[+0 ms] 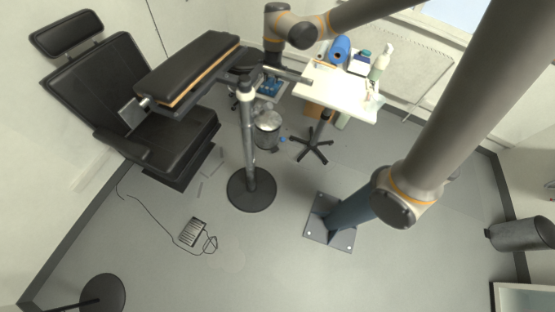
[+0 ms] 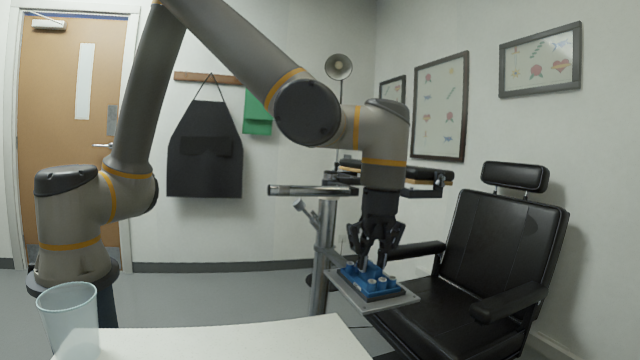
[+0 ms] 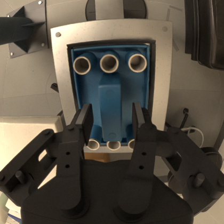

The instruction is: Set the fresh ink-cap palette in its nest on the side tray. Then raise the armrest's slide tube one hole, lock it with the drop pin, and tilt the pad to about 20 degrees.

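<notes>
The grey side tray [image 3: 112, 74] juts from the armrest stand, and the blue ink-cap palette [image 3: 110, 90] sits flat inside its dark-rimmed nest, with rows of white-rimmed caps at both ends. My gripper [image 3: 112, 122] hangs open straight above the palette, its fingers either side of the raised blue centre handle [image 3: 110, 112] and holding nothing. In the second side camera the gripper [image 2: 374, 260] stands just over the palette [image 2: 369, 283]. The armrest's black pad [image 1: 187, 67] lies on its bracket atop the steel slide tube [image 1: 246, 134], which has a white collar [image 1: 246, 96]. The drop pin is not visible.
A metal bin [image 1: 267, 130] stands on the floor behind the stand's round base [image 1: 251, 189]. A white work table [image 1: 338, 88] with a blue roll and bottles is to the right, the black client chair [image 1: 122, 106] to the left, a foot pedal [image 1: 192, 231] on the floor.
</notes>
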Available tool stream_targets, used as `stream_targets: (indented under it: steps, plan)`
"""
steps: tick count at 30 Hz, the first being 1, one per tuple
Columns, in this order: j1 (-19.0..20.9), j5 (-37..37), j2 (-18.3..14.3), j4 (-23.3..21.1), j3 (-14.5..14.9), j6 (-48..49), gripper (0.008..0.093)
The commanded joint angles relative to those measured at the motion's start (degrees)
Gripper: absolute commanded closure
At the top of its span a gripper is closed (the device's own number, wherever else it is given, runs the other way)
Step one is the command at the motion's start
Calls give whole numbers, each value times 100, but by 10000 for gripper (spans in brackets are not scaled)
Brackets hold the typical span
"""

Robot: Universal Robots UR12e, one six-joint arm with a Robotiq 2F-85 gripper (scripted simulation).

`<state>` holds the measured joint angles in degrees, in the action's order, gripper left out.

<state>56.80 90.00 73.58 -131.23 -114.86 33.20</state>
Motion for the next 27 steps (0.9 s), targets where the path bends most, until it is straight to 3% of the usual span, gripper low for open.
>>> stream_targets:
  steps: [1, 22, 27]
  plan:
    - [0, 0, 25, 26, 18, 0, 534]
    - [0, 0, 300, 489, 199, 0, 534]
    - [0, 0, 301, 490, 200, 0, 439]
